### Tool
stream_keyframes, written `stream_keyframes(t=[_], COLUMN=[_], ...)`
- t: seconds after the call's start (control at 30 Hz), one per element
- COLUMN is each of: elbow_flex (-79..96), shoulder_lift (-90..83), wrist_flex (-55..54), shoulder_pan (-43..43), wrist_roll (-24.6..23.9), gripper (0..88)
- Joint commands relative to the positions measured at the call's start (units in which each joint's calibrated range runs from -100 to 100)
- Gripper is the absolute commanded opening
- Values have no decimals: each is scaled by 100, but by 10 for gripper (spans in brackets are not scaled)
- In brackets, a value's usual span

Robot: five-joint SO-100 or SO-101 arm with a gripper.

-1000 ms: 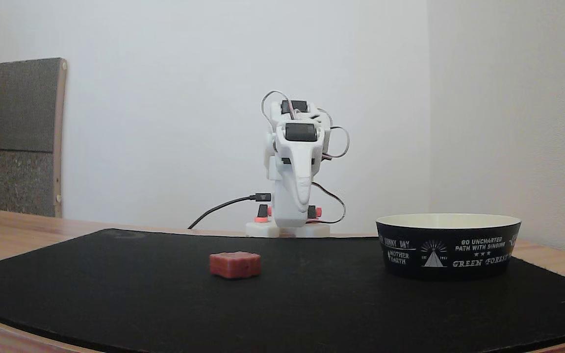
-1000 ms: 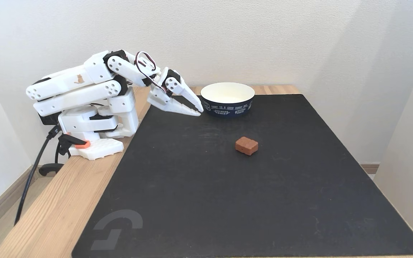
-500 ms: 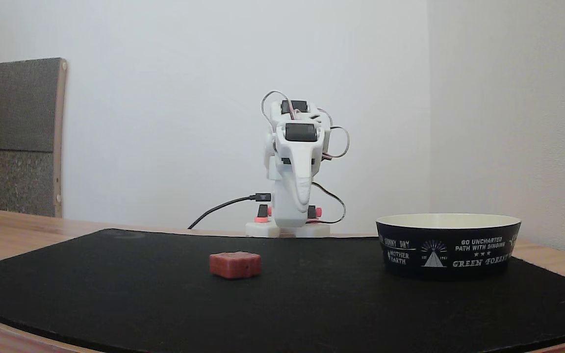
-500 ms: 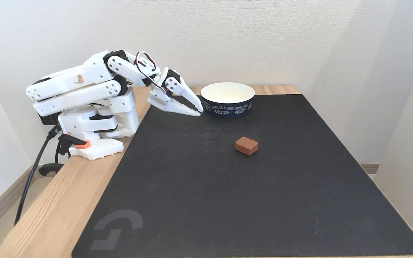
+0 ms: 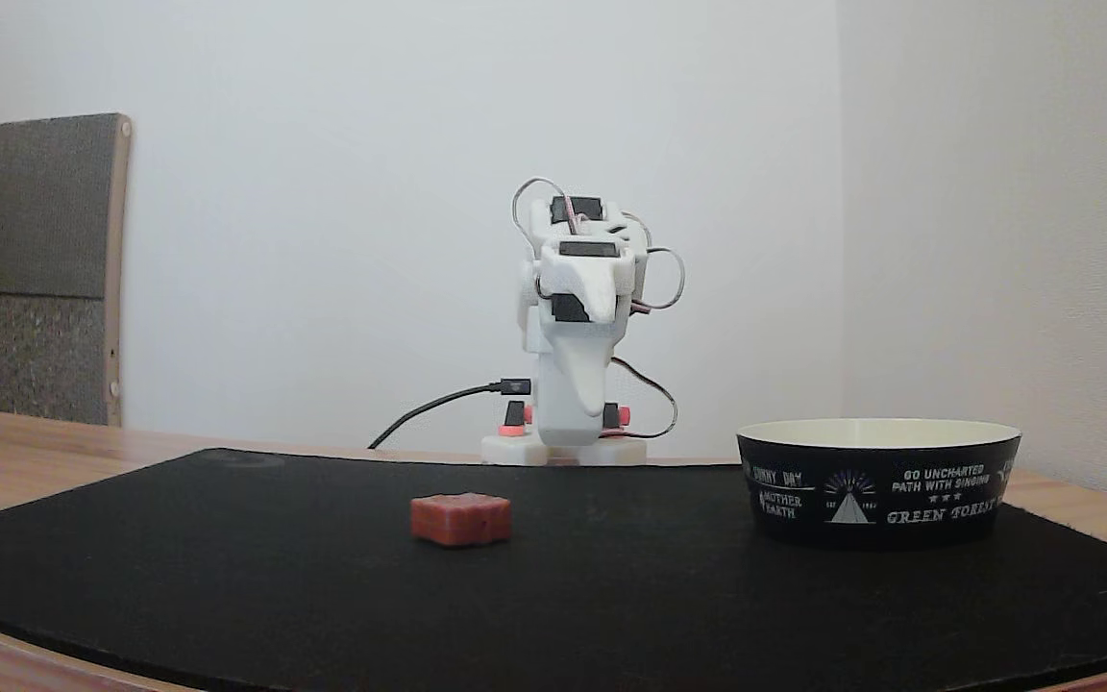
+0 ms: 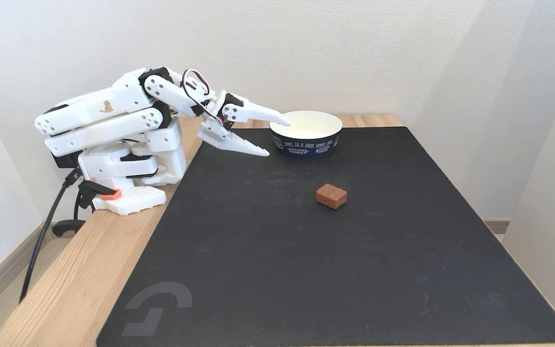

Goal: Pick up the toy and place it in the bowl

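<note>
The toy [image 5: 461,519] [image 6: 331,195], a small red-brown block, lies flat on the black mat. The bowl [image 5: 877,481] [image 6: 306,132], black outside with white text and cream inside, stands on the mat's far edge in the fixed view from above. My white gripper [image 6: 277,136] [image 5: 592,358] hangs folded near the arm's base, just left of the bowl and well short of the toy. It is open, the upper finger raised toward the bowl's rim, the lower one pointing down at the mat. Nothing is between the fingers.
A black mat [image 6: 335,250] covers most of the wooden table [image 6: 80,270]. The arm's base [image 6: 128,197] with its black cable sits at the mat's left edge. Walls stand close behind and to the right. A grey padded board [image 5: 30,269] leans at the back left.
The gripper has opened: its upper finger swung up toward the bowl's rim while the arm stayed folded. Toy and bowl have not moved.
</note>
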Motion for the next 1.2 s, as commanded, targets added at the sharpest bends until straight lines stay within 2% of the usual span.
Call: stream_keyframes(t=[0.0, 0.03, 0.07, 0.17, 0.37, 0.53, 0.83, 1.17], elbow_flex=[-3, -75, -355, -1166, -4221, -6051, -7773, -8917], shoulder_lift=[67, 125, 450, 1476, 5094, 7495, 10054, 11530], wrist_flex=[20, 62, 104, 87, -319, -708, -649, -310], shoulder_pan=[98, 181, 399, 825, 1787, 2331, 1838, 1829], wrist_roll=[38, 85, 487, 1181, 2501, 3368, 3399, 3378], gripper=[298, 302, 303, 303, 299, 299, 298, 298])
